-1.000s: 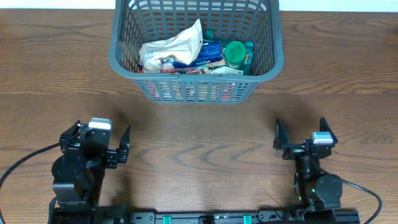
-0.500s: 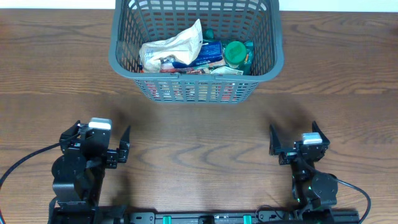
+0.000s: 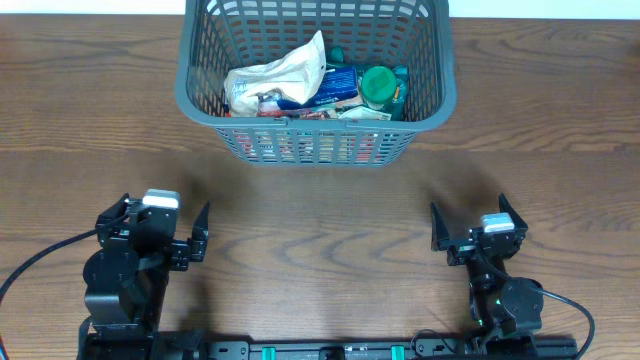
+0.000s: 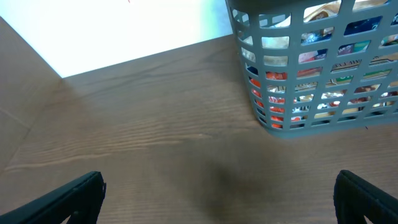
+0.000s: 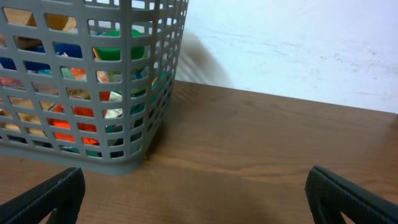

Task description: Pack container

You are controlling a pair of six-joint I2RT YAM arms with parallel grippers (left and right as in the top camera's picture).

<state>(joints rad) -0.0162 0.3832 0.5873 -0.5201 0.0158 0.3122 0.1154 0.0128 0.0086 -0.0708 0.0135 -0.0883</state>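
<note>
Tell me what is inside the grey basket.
The basket holds a crumpled white bag, a blue packet and a round green lid. Through the wall slots, red packaging shows; whatever lies under the bag is covered.

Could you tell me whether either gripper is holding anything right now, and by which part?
Nothing is held: the left gripper and right gripper are both open and empty.
</note>
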